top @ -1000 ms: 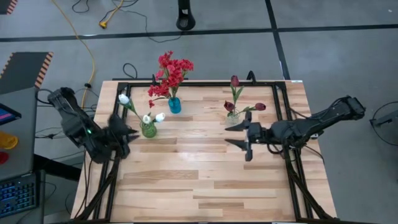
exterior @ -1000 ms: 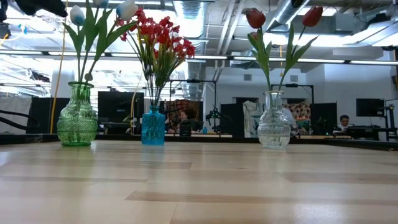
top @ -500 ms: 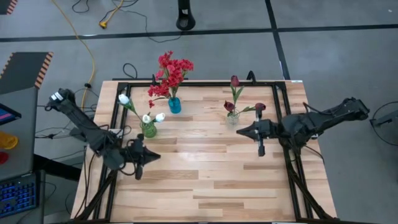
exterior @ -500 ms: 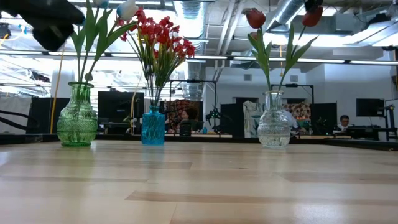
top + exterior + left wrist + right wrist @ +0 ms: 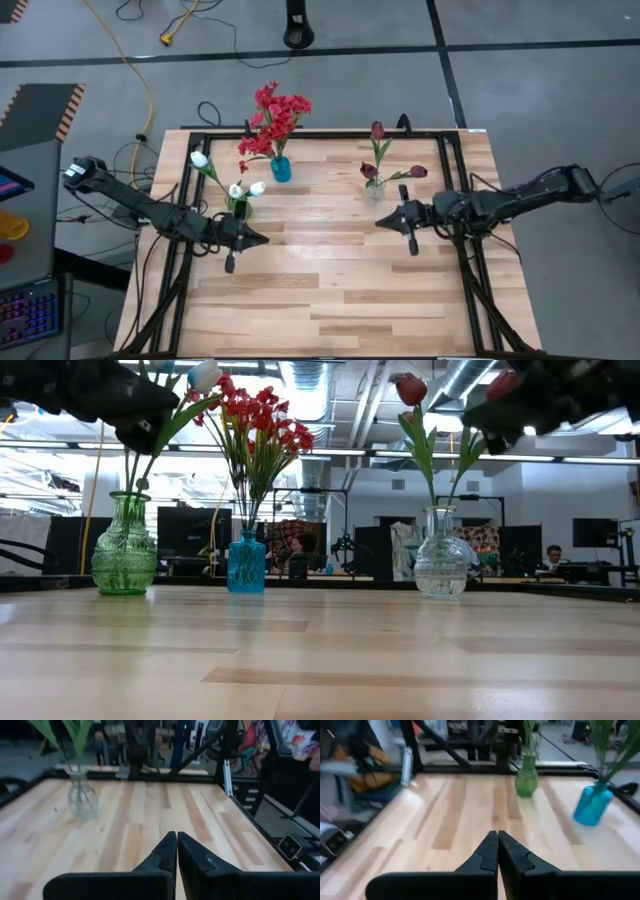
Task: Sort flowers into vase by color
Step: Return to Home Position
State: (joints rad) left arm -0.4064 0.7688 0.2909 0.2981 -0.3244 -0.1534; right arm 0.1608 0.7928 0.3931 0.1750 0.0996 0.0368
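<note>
Three vases (image 5: 280, 168) with flowers (image 5: 275, 115) near far edge, left and right jaws closed, wide tabletop (image 5: 320, 290) between

Open tabletop (image 5: 330, 290) before three flower vases (image 5: 281, 169)

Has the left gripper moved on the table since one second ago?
Yes. In the high view the left gripper, slightly open, was beside the green vase toward the table's left edge; now it lies past the vase, nearer the table's middle.
</note>
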